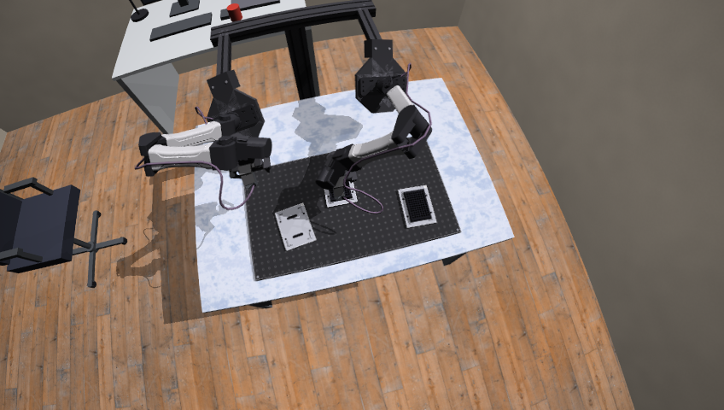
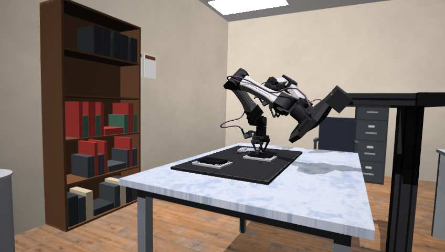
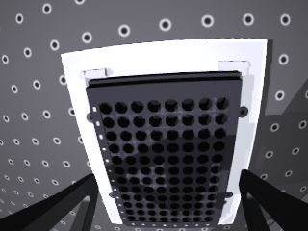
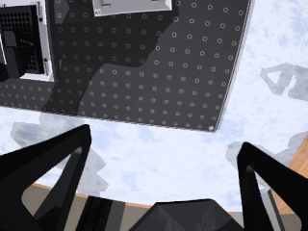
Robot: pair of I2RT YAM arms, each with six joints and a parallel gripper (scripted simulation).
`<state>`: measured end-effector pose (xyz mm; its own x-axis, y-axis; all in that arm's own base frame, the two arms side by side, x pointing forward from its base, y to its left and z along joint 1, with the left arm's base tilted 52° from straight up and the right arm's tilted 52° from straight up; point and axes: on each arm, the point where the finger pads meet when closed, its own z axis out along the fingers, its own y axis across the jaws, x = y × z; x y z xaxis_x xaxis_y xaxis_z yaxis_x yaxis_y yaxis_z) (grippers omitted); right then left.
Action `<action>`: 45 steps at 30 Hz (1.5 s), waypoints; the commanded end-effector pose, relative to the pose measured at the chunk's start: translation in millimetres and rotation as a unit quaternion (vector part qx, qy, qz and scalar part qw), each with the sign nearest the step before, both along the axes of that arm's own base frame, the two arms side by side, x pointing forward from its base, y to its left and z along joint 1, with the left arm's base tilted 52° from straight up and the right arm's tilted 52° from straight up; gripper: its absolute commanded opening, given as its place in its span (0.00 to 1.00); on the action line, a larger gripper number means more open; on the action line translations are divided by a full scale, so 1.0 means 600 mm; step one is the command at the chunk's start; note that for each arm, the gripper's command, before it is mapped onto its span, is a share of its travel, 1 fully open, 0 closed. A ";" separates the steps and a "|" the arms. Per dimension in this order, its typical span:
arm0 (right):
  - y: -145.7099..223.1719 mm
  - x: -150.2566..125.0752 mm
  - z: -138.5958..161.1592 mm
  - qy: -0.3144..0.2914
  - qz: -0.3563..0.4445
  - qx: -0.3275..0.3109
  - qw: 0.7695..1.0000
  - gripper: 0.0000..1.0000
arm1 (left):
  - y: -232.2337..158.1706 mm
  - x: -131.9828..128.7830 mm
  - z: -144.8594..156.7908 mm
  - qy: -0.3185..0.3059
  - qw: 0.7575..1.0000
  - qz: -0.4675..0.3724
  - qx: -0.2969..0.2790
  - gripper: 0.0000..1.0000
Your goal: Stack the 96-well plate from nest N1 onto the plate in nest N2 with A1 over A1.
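Observation:
The N1 plate (image 1: 349, 194) (image 2: 265, 155) (image 3: 164, 153) (image 4: 34, 56) is black and sits in the white nest N1 (image 2: 260, 158) (image 3: 164, 58). My left gripper (image 2: 258, 152) (image 3: 166, 181) is open, pointing down low over this plate. In the left wrist view its fingers stand on either side of the plate's long edges, with nothing gripped. The second black plate (image 1: 417, 205) (image 2: 212, 160) sits in nest N2 (image 1: 421, 224) (image 2: 205, 165) and looks flat. My right gripper (image 4: 166, 141) is open and empty, raised near the table's arm side. I cannot make out the cut corners.
An empty white nest (image 1: 294, 226) (image 4: 135, 6) stands on the dark perforated board (image 1: 355, 238), on the opposite side of N1 from N2. The left arm's cable loops beside N1 on the N2 side. The arms' beam and post stand behind the table.

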<state>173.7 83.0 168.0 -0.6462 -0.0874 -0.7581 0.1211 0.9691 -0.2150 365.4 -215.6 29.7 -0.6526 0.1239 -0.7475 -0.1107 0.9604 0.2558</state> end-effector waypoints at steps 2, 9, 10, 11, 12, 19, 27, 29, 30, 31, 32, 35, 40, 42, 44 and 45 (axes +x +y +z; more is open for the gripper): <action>-0.002 -0.001 0.001 0.000 -0.001 -0.003 1.000 1.00 | 0.010 0.007 -0.020 0.009 1.000 -0.002 0.004 1.00; -0.002 -0.001 0.001 0.000 -0.001 -0.003 1.000 1.00 | 0.011 0.026 -0.026 0.004 1.000 -0.002 0.000 1.00; -0.002 -0.001 0.001 0.000 -0.001 -0.003 1.000 1.00 | 0.010 0.029 -0.027 0.004 1.000 -0.002 -0.001 1.00; -0.002 -0.001 0.001 0.000 -0.001 -0.003 1.000 1.00 | 0.010 0.032 -0.027 0.003 1.000 -0.002 -0.002 1.00; -0.002 -0.001 0.001 0.000 -0.001 -0.003 1.000 1.00 | 0.009 0.033 -0.026 0.002 1.000 -0.002 -0.002 1.00; -0.002 -0.001 0.001 0.000 -0.001 -0.003 1.000 1.00 | -0.005 0.030 -0.012 -0.005 1.000 -0.011 -0.010 1.00; -0.002 -0.001 0.001 0.000 -0.001 -0.003 1.000 1.00 | 0.001 0.022 -0.017 -0.001 1.000 -0.009 -0.002 1.00; -0.002 -0.001 0.001 0.000 -0.001 -0.003 1.000 1.00 | 0.002 0.022 -0.017 -0.001 1.000 -0.009 -0.002 1.00; -0.002 -0.001 0.001 0.000 -0.001 -0.003 1.000 1.00 | 0.002 0.022 -0.017 -0.001 1.000 -0.009 -0.002 1.00; -0.002 -0.001 0.001 0.000 -0.001 -0.003 1.000 1.00 | 0.002 0.022 -0.017 -0.001 1.000 -0.009 -0.002 1.00; -0.002 -0.001 0.001 0.000 -0.001 -0.003 1.000 1.00 | 0.002 0.022 -0.017 -0.001 1.000 -0.009 -0.002 1.00; -0.002 -0.001 0.001 0.000 -0.001 -0.003 1.000 1.00 | 0.003 0.022 -0.017 -0.001 1.000 -0.009 -0.002 1.00; -0.002 -0.001 0.001 0.000 -0.001 -0.003 1.000 1.00 | 0.003 0.022 -0.017 -0.001 1.000 -0.009 -0.002 1.00; -0.002 -0.001 0.001 0.000 -0.001 -0.003 1.000 1.00 | 0.003 0.022 -0.017 -0.001 1.000 -0.009 -0.002 1.00; -0.002 -0.001 0.001 0.000 -0.001 -0.003 1.000 1.00 | 0.004 0.022 -0.017 -0.001 1.000 -0.009 -0.002 1.00; -0.002 -0.001 0.001 0.000 -0.001 -0.003 1.000 1.00 | 0.004 0.021 -0.017 -0.001 1.000 -0.009 -0.002 1.00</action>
